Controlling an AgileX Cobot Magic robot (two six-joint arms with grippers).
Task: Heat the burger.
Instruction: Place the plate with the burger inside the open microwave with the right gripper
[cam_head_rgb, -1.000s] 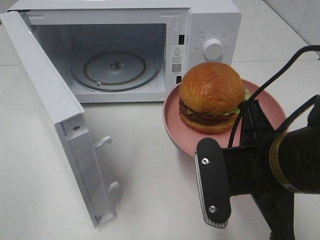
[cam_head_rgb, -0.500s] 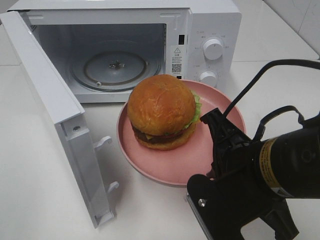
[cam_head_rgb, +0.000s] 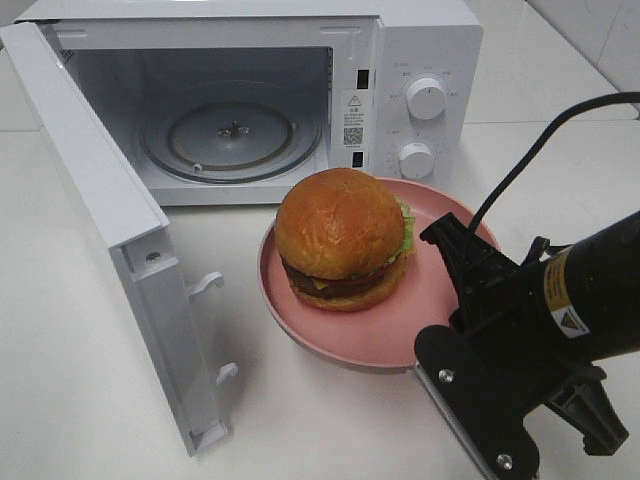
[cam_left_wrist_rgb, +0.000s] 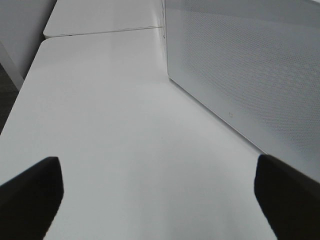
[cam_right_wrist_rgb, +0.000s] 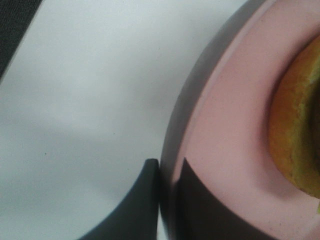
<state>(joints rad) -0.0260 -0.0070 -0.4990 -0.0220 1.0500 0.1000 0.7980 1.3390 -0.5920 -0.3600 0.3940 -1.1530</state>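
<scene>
I have the right gripper (cam_right_wrist_rgb: 169, 172) pinched on the rim of the pink plate (cam_head_rgb: 390, 335), one jaw over the lip and one under it. The burger (cam_head_rgb: 340, 238) sits on that plate just in front of the open microwave (cam_head_rgb: 420, 30), towards its knob side. To do this step well, I'd carry the plate level and slowly, since a rim pinch could let it tip and the tall burger could slide. I'd bring it in low through the opening, clear of the door (cam_head_rgb: 100, 200), and centre it on the glass turntable (cam_head_rgb: 232, 135). The left gripper (cam_left_wrist_rgb: 157, 170) hangs with its jaws spread wide, holding nothing. On the microwave's front frame is a sticker (cam_head_rgb: 353, 118) with a warning triangle and a QR code. The print there, by the two knobs (cam_head_rgb: 427, 98), and on the arm's yellow label (cam_head_rgb: 565, 300) is too small to read.
</scene>
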